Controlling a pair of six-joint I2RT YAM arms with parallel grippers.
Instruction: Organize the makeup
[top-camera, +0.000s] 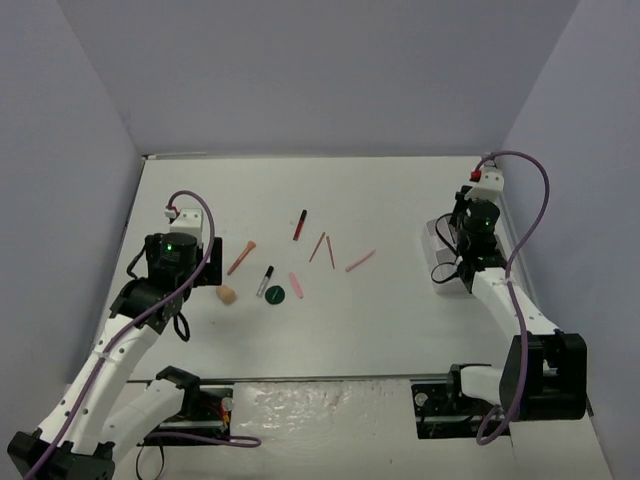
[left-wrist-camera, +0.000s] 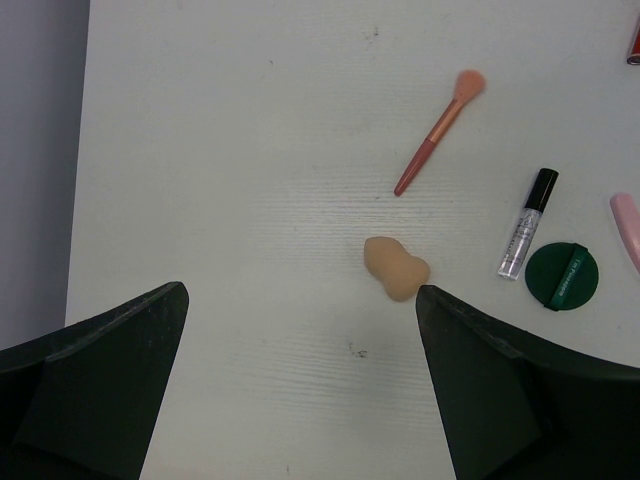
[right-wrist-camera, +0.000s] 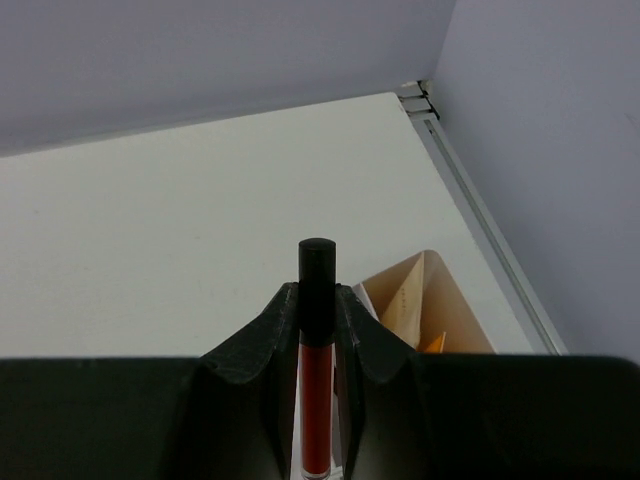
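The right jaws are clamping a dark-red, black-capped gloss tube (right-wrist-camera: 316, 400) at the right edge of the white counter (top-camera: 400, 300); the left jaws are hanging wide open above a beige foam sponge (left-wrist-camera: 396, 269) lying on it.

Robot lab test cell. A white table (top-camera: 400, 300) is boxed in on three sides by plain grey-lilac walls (top-camera: 300, 70), with a metal strip (right-wrist-camera: 480, 215) running along the table edge into the corner. Two white-and-black robot arms, the left arm (top-camera: 120, 350) and the right arm (top-camera: 510, 300), are bolted at the near edge, with purple cables (top-camera: 535, 200) looped over them. Small makeup (top-camera: 277, 294) items lie scattered loose on the table.
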